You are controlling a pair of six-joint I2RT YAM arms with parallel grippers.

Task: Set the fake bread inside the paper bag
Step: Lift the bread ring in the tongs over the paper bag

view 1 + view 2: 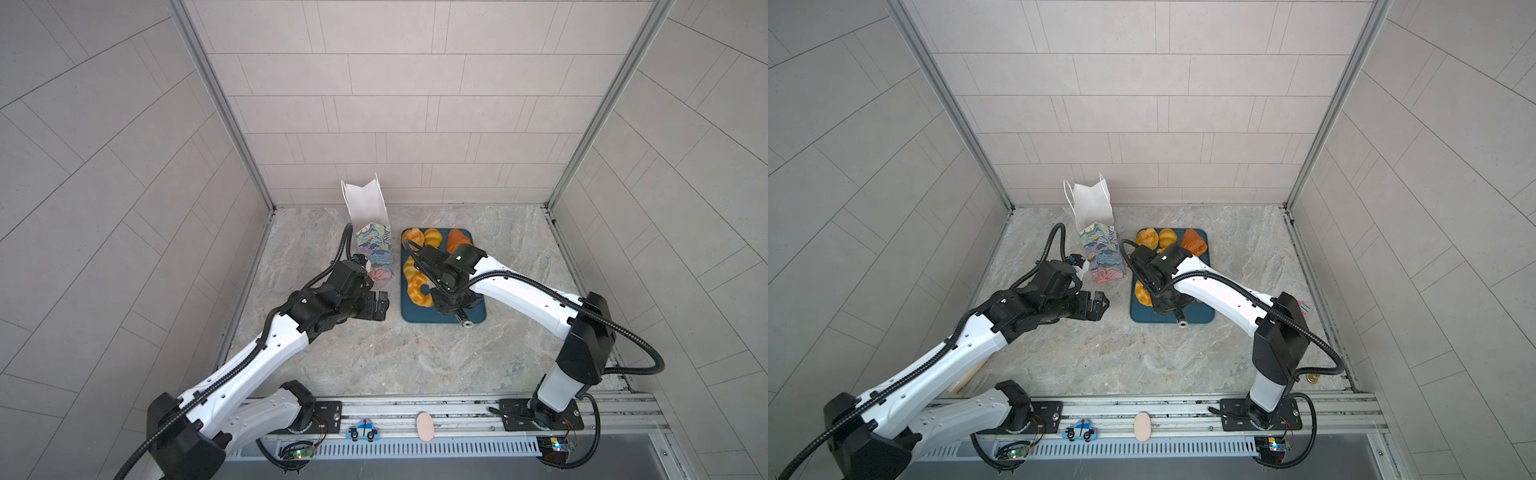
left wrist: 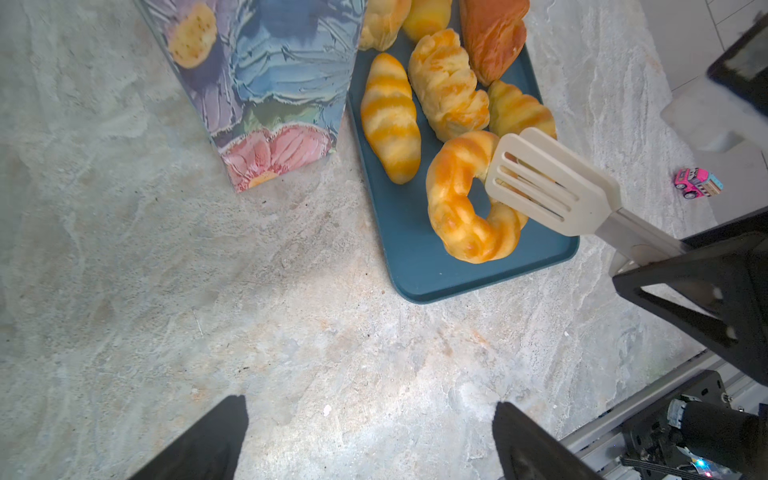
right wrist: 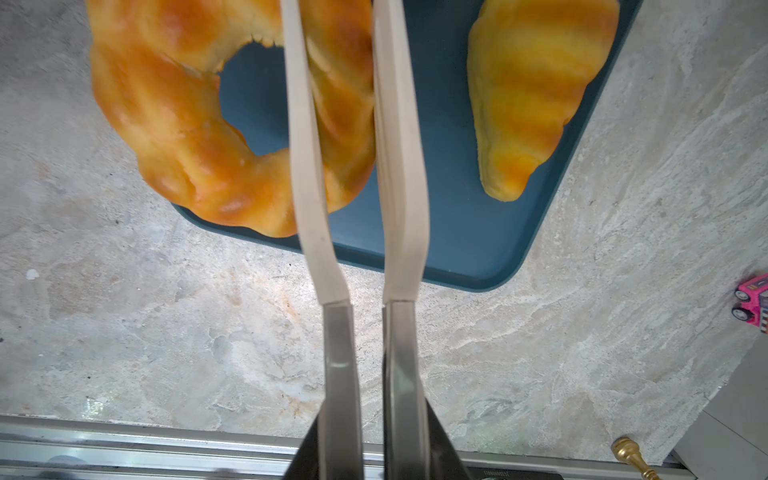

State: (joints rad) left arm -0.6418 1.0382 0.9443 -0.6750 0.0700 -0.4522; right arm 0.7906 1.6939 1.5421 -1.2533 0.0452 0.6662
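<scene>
The right gripper (image 3: 376, 451) has its jaws pressed onto the steel arms of a pair of tongs (image 3: 338, 353), one jaw outside each arm. Ahead of those jaws, the tongs' two beige paddles pinch one side of the braided ring (image 3: 166, 124). One paddle is on the hole side, the other is against the outer edge, and the band is squeezed between them. Only the right wrist view shows this. In the left wrist view a single slotted paddle covers that side of the ring. In both top views the right arm hides the paddles, and the tongs' hinged end pokes out behind the jaws. Whether the ring has left the blue tray (image 2: 415, 270) I cannot tell.

The left gripper (image 2: 370, 419) hangs over bare table (image 2: 208, 291), jaws spread wide and holding nothing. The tray's near corner lies just ahead of them. The paper bag (image 1: 370, 249) stands upright near them on the back-wall side, just beside the tray, with its mouth open upward.

The left wrist view shows seven pieces of fake bread (image 2: 446, 83) on the tray. Among them are a striped roll (image 2: 388, 120) between bag and ring, and a darker orange-brown piece (image 2: 492, 37) farthest from the left jaws. The right wrist view shows only the ring and a croissant (image 3: 536, 95) just beside the tongs. A pink toy car (image 3: 752, 303) sits on the table, well to the side of the right jaws.
</scene>
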